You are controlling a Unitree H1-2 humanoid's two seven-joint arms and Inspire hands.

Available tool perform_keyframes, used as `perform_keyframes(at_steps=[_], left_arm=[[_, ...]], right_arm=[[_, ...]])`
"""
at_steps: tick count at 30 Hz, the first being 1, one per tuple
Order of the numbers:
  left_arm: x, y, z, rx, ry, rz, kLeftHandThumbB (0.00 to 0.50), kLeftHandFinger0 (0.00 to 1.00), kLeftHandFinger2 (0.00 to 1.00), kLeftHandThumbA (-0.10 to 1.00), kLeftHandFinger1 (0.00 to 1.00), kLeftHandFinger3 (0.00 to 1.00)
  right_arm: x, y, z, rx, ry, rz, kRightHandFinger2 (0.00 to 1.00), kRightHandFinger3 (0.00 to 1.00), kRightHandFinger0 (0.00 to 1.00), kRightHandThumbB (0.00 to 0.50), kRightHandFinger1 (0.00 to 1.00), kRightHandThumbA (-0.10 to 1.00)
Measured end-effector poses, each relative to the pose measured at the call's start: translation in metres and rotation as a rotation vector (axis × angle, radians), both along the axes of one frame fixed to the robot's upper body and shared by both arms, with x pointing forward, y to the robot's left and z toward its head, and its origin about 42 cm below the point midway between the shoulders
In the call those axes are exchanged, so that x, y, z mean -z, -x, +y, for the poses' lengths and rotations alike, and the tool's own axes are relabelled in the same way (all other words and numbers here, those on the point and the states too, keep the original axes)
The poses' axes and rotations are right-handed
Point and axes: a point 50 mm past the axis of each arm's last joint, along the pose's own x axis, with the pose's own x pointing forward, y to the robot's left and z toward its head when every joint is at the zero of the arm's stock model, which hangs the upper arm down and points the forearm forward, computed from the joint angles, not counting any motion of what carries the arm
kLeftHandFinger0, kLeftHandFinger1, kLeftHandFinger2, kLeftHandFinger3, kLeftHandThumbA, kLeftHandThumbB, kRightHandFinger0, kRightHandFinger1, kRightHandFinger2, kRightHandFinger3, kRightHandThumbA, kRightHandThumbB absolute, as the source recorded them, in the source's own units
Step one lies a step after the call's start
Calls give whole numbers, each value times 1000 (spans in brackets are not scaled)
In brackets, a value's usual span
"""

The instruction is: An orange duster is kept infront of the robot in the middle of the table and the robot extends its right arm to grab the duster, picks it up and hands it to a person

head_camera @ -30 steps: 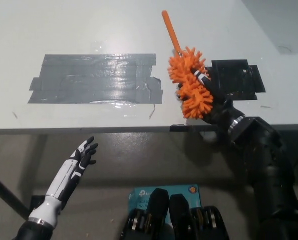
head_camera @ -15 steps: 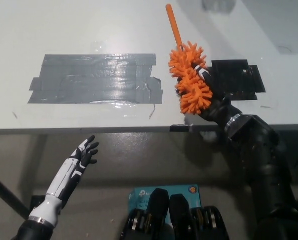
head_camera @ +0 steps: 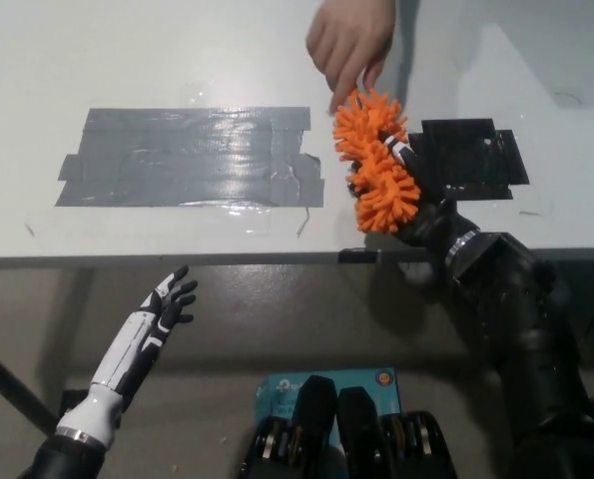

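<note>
Resting low at the left, below the table (head_camera: 37,120) edge: white left hand (head_camera: 167,304), fingers spread, holding nothing. Grey tape patch (head_camera: 192,157) stuck flat mid-table. Further right, held up off the table for the handover: orange duster (head_camera: 376,160), shaggy head bunched and fluffy, handle hidden under a person's hand (head_camera: 351,40) (reaching down, probably to take it). Clamped on it from below: black right hand (head_camera: 416,215), beside a black plate (head_camera: 473,157).
</note>
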Motion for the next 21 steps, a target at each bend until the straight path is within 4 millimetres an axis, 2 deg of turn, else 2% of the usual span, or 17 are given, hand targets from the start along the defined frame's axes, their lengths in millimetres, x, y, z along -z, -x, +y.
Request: perform_keyframes(at_steps=[3, 9, 10, 11, 13, 14, 15, 16, 17, 18, 21], left_arm=[[-1, 0, 0, 1, 0, -2, 137, 872, 925, 1000, 912, 1000], [-3, -3, 0, 2, -2, -9, 134, 873, 920, 1000, 909, 1000], [-3, -3, 0, 2, -2, -9, 131, 874, 920, 1000, 909, 1000], [-4, -3, 0, 3, -2, -11, 132, 875, 920, 1000, 910, 1000], [-5, -4, 0, 3, -3, -14, 132, 875, 920, 1000, 910, 1000], [-5, -4, 0, 3, -3, -14, 132, 875, 920, 1000, 910, 1000], [-5, -4, 0, 3, -3, -14, 133, 874, 919, 1000, 910, 1000], [-5, -4, 0, 3, -3, -14, 133, 874, 919, 1000, 910, 1000], [-5, -4, 0, 3, -3, -14, 133, 874, 918, 1000, 909, 1000], [-5, -4, 0, 3, -3, -14, 127, 870, 914, 1000, 904, 1000], [-5, -4, 0, 3, -3, -14, 127, 869, 915, 1000, 904, 1000]], right_arm=[[4, 0, -1, -2, 0, 17, 610, 800, 0, 131, 299, -100], [6, 0, -1, -6, -4, 23, 631, 825, 0, 134, 323, -100], [6, 0, -1, -6, -4, 23, 690, 931, 6, 181, 372, -100], [6, 0, -1, -6, -5, 22, 951, 1000, 175, 256, 582, -100], [5, 0, -1, -7, -6, 21, 951, 1000, 175, 256, 582, -100], [5, 0, -1, -7, -5, 19, 1000, 1000, 615, 272, 977, 23], [5, 0, -1, -7, -5, 19, 1000, 1000, 1000, 378, 1000, 322], [4, 0, -1, -9, -2, 14, 1000, 1000, 1000, 378, 1000, 322], [3, 0, 0, -11, 0, 10, 1000, 1000, 1000, 427, 1000, 396], [0, -1, 0, -16, 3, -2, 1000, 1000, 1000, 441, 1000, 491], [-8, 0, 1, -32, 4, -49, 1000, 1000, 1000, 497, 1000, 586]])
